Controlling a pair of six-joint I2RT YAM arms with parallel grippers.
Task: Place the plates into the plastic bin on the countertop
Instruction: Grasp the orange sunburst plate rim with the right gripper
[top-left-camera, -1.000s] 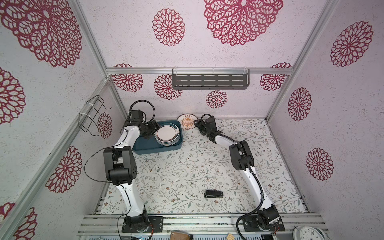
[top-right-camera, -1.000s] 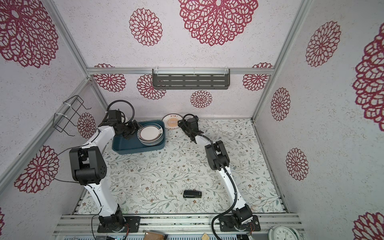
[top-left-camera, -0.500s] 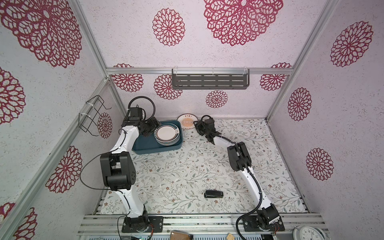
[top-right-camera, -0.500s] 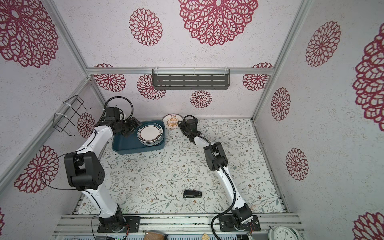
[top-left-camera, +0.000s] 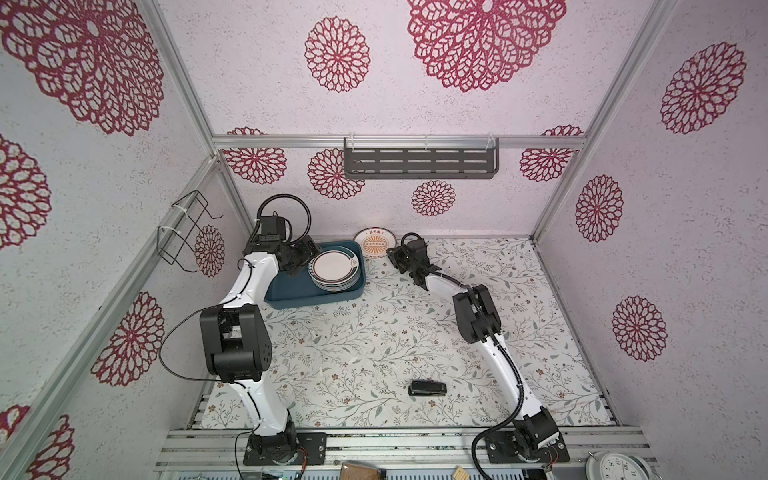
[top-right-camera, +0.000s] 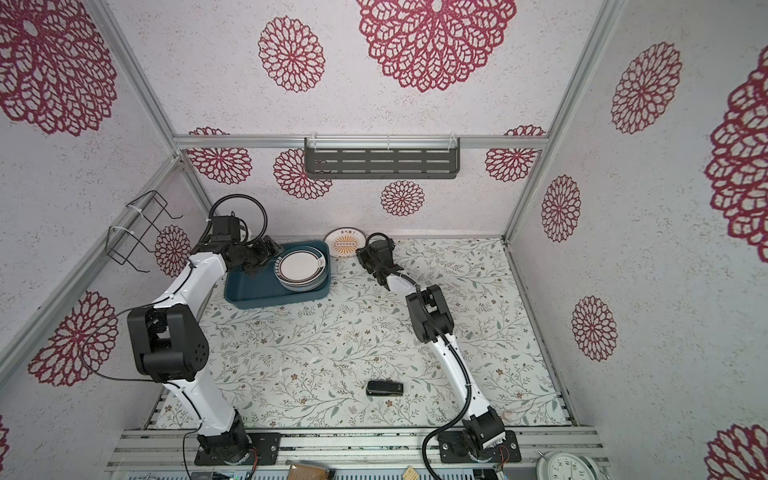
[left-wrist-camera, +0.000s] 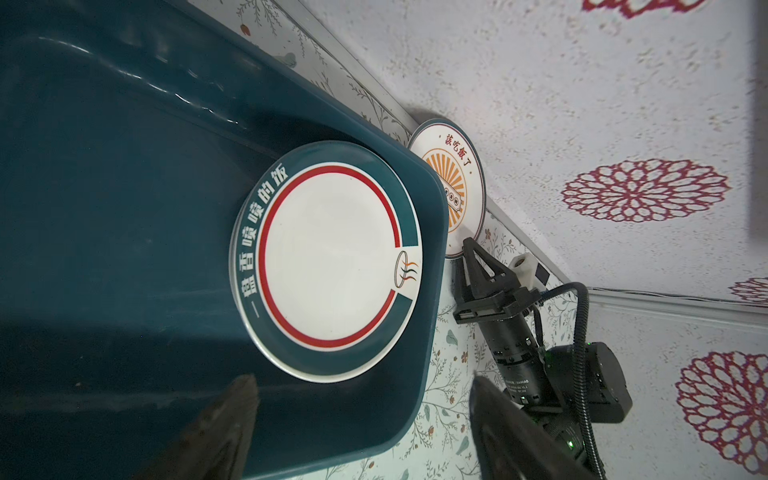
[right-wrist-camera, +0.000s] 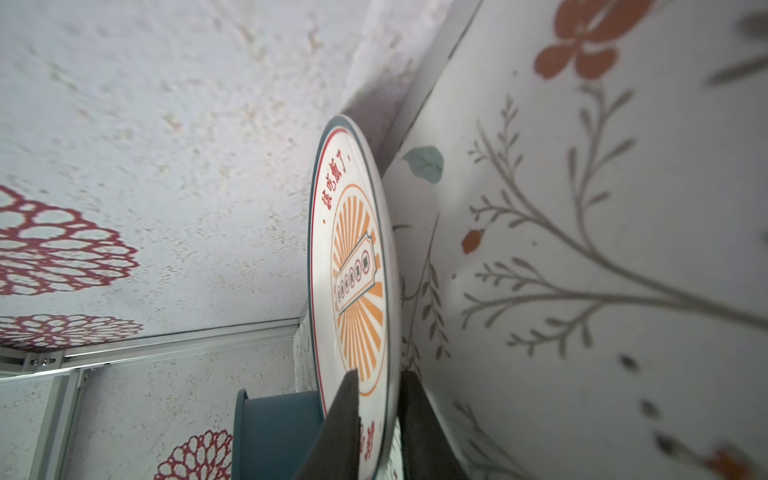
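Right wrist view. Speaker 1: we see the sunburst plate (right-wrist-camera: 353, 270) nearly edge-on, printed face turned away from the countertop (right-wrist-camera: 582, 208), far rim at the foot of the back wall (right-wrist-camera: 166, 124). Being round, it has no long axis. The right gripper (right-wrist-camera: 380, 374) pinches its near rim, 1 finger on the print, 1 beneath.

Speaker 2: Both top views leave that pinch too small for us to read but give the layout. The plastic bin (top-left-camera: 291, 297) lies with its long axis along the back wall, a stack of plates (top-left-camera: 334, 276) fills the end nearer the right arm, and the sunburst plate sits just beside that end.

Speaker 1: Left wrist view shows us only the stack's top plate (left-wrist-camera: 328, 262), face up, teal lettered rim around 1 red ring. The left gripper (left-wrist-camera: 361, 379) hangs over the bin, 2 fingers spread wide.
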